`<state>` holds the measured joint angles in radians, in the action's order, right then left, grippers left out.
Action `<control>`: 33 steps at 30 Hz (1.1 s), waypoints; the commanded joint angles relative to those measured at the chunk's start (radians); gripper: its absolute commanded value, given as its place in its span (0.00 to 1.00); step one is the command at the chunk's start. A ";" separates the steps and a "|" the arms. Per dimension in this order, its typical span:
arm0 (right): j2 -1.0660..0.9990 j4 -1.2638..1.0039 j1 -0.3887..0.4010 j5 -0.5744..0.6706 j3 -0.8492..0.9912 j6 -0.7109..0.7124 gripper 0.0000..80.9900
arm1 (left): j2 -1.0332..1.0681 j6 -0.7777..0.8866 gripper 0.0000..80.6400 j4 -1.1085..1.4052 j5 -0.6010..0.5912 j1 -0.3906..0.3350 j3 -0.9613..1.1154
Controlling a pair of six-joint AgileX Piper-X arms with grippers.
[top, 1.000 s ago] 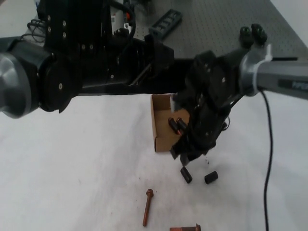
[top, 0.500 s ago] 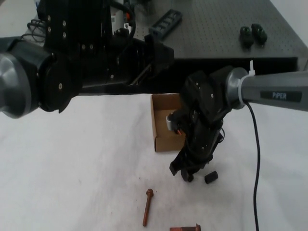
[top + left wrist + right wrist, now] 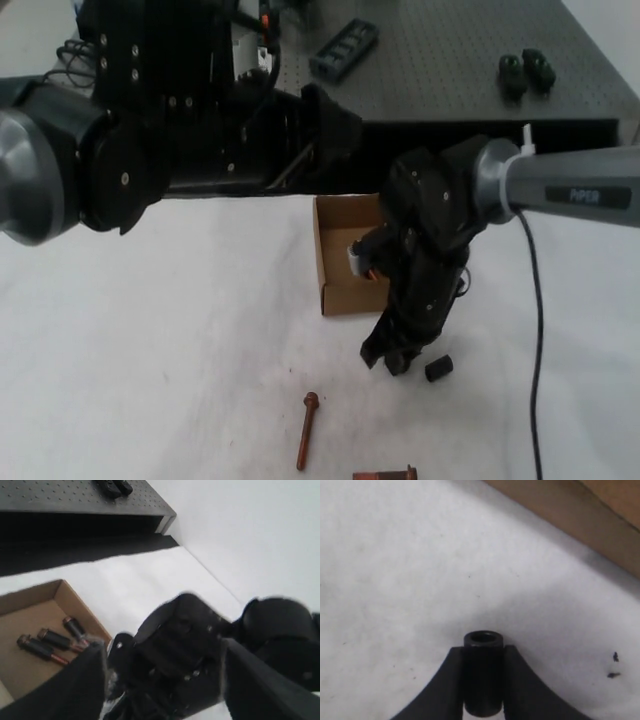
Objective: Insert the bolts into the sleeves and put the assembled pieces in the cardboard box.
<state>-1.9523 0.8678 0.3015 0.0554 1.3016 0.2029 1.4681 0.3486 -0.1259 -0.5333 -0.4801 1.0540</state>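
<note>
Right gripper [image 3: 484, 656] clamped on a short black sleeve [image 3: 483, 680], hollow end showing, low at the white bench cover [image 3: 150, 350] just beside the near wall of the cardboard box [image 3: 335, 292]. Left gripper [image 3: 165, 695], fingers well apart, hangs up behind the box. Three assembled pieces [image 3: 56, 639] lie inside it. A second sleeve [image 3: 438, 368] sits just beside the right gripper, and a copper bolt [image 3: 306, 430] lies apart on open cover.
</note>
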 commanded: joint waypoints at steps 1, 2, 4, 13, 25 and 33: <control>0.157 0.006 -0.058 0.095 -0.030 -0.041 0.03 | -0.015 -0.062 0.57 -0.077 -0.016 0.002 0.007; 0.212 -0.001 -0.076 0.097 -0.053 -0.061 0.03 | -0.013 -0.100 0.57 -0.120 -0.016 0.002 0.013; 0.320 -0.012 -0.117 0.097 -0.105 -0.087 0.03 | -0.003 -0.169 0.56 -0.197 -0.010 0.002 0.031; 0.803 -0.003 -0.293 0.101 -0.357 -0.166 0.03 | 0.200 -0.624 0.51 -0.610 0.047 -0.156 0.261; 1.045 0.100 -0.381 0.142 -0.508 -0.166 0.03 | 0.485 -1.036 0.51 -0.809 0.347 -0.387 0.411; 1.051 0.105 -0.381 0.142 -0.518 -0.166 0.03 | 0.537 -1.090 0.51 -0.795 0.344 -0.443 0.411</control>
<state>-0.9141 0.9772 -0.0759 0.1866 0.7818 0.0428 1.9911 -0.7205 -0.9264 -0.1691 -0.8988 1.4495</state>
